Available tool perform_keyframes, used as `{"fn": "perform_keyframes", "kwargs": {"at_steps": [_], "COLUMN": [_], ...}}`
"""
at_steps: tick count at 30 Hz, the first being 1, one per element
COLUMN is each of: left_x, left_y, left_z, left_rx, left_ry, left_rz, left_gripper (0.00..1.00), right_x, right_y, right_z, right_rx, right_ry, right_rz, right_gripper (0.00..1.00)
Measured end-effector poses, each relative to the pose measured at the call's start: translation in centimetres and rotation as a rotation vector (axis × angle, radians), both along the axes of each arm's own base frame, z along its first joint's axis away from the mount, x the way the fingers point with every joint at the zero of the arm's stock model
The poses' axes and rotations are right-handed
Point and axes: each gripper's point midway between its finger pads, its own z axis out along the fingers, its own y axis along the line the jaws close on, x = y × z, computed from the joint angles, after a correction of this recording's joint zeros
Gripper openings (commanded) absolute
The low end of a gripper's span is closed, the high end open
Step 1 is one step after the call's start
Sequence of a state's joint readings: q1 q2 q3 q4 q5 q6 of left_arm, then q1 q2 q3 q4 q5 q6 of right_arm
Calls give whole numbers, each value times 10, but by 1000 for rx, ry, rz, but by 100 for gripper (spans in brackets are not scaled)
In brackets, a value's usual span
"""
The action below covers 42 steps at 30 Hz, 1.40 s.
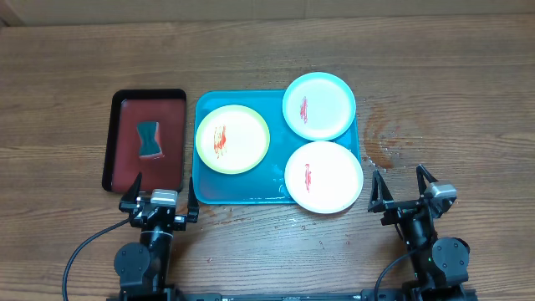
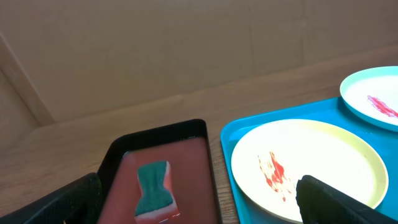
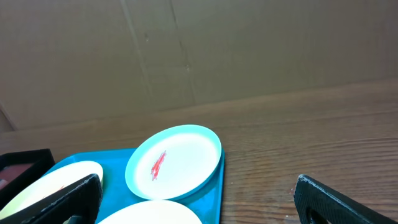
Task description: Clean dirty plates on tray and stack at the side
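Note:
On the turquoise tray (image 1: 242, 191) lie three plates, each with a red smear: a yellow-green plate (image 1: 232, 139) (image 2: 308, 167) at the left, a light blue plate (image 1: 319, 105) (image 3: 174, 161) at the back right, and a white plate (image 1: 323, 176) (image 3: 149, 213) at the front right, overhanging the rim. My left gripper (image 1: 160, 197) (image 2: 199, 214) stands open near the table's front edge, between the black tray and the turquoise tray. Right of the white plate, my right gripper (image 1: 403, 185) (image 3: 199, 208) is open above bare wood. Neither holds anything.
A black tray with a red inside (image 1: 146, 138) (image 2: 158, 168) lies left of the turquoise tray and carries a teal sponge (image 1: 150, 139) (image 2: 152, 186). A cardboard wall (image 3: 199, 56) stands behind the table. Small wet spots (image 1: 380, 150) mark the wood right of the tray.

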<state>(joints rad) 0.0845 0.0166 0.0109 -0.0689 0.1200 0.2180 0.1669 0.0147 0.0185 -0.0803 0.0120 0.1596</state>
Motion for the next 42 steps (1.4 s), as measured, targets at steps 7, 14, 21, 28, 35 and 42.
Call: {"fn": "perform_keyframes", "kwargs": {"at_steps": [7,14,21,28,35,42], "left_x": [0,-3,-14,-17,-12,-7], "left_y": [-2,-11,-17,-19,-24,-26], "left_z": [2,4,51,118,165,172], "left_rx": [-6,-103,-161,-184,-229,-254], "left_ry": [-9,18,100,217,449,792], "left_rz": [-11,-53,-74,-77,-87,-79], "left_gripper": [100,100,100,100,100,100], "right_x": [0,-3,-15,-28,-21,3], "right_y": [1,13,15,16,32,54], "right_z": [2,3,28,85,126,136], "right_rx": [2,3,-2,-2,-6,-1], "right_ry": [-10,-9,35,42,121,425], "right_rz": [8,76,102,118,204,306], "right_gripper": [100,100,100,100,100,100]}}
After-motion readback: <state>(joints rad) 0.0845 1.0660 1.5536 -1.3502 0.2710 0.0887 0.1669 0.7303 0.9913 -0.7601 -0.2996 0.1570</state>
